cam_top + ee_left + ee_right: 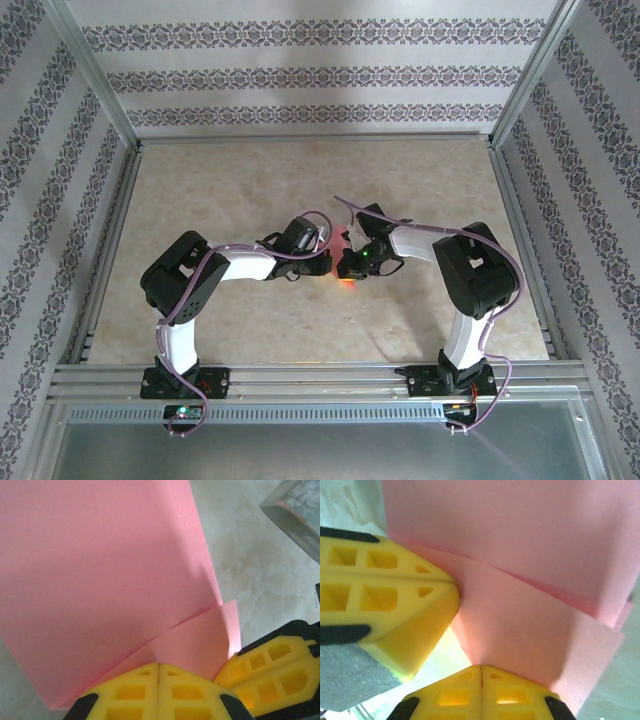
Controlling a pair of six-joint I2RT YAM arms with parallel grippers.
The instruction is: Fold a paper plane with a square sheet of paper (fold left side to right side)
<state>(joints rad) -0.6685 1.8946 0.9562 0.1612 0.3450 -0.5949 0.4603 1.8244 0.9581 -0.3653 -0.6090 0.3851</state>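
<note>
The jaws of the left gripper [158, 672] are pressed fully together, nipping an edge of the square sheet of paper [100, 580]. The right gripper [481, 672], just beside it, is likewise closed on a curled-over layer. Pinching side by side probably steadies the flap for folding across. The sheet sits mid-tabletop [200, 190].

The beige marbled table [250, 180] bears the square sheet of paper [100, 570] centrally.
</note>
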